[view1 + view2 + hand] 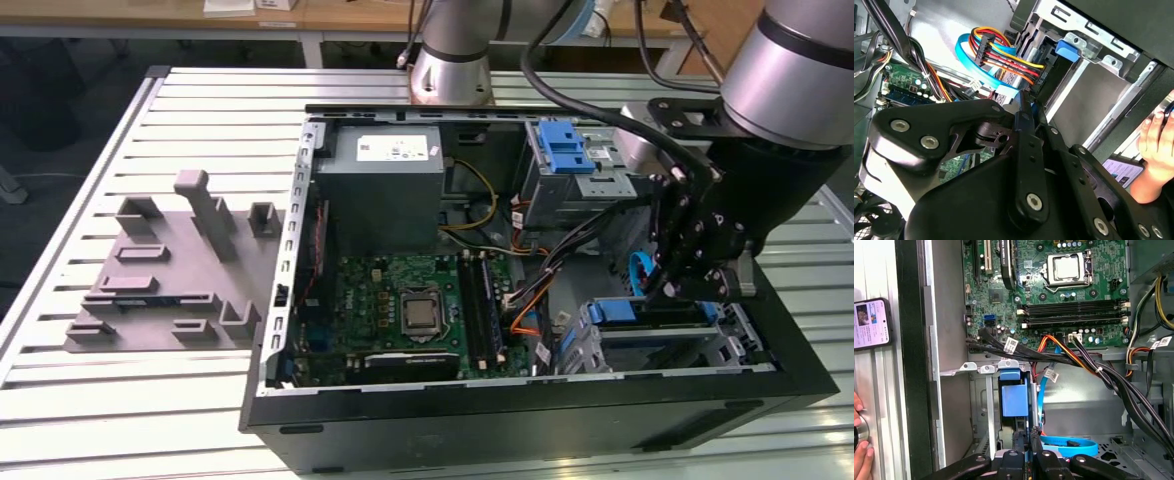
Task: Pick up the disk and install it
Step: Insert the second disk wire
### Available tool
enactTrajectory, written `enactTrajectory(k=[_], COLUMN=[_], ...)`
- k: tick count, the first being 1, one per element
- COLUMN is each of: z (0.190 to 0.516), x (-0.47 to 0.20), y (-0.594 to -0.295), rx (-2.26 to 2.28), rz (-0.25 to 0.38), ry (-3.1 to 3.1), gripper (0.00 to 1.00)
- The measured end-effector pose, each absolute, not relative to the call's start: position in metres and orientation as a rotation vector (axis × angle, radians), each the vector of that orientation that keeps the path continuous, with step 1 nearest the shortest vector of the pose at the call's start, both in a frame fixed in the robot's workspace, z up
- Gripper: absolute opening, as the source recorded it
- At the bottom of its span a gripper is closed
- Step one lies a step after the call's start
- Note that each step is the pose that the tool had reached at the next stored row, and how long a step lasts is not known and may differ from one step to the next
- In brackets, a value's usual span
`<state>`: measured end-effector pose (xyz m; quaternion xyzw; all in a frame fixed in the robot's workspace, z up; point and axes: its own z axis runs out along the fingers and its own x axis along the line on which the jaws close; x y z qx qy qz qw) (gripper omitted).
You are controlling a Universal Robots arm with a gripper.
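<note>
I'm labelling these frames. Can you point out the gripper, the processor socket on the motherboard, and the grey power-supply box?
gripper (pixel 1027 436): first wrist view, between its fingertips.
processor socket (pixel 420 310): exterior view, middle of its metal cover.
power-supply box (pixel 387 195): exterior view, its grey top face.

The computer case (pixel 534 420) is black outside and bare grey metal inside. The motherboard (pixel 400 310) is green, dotted with silver and black parts. The power-supply box (pixel 380 190) is grey with a white sticker. Blue plastic marks the latch (pixel 567 150) on the silver cage and the bracket (pixel 1015 399) in the lower bay. Cables (pixel 999 52) run red, orange, yellow and black, beside a light blue flat cable (pixel 1066 445). The gripper (pixel 694 280) is black. The surface (pixel 200 110) is pale silver with ribbed stripes, carrying a grey fixture (pixel 174 270).
</note>
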<state>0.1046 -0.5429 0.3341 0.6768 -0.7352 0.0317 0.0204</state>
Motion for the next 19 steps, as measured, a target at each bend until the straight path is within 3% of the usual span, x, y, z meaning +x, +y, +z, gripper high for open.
enactTrajectory(k=[19], z=[0.3278], x=[0.1046], y=[-0.5429], rx=[2.104], rz=[0.092], ry=[-2.282], gripper=[0.16])
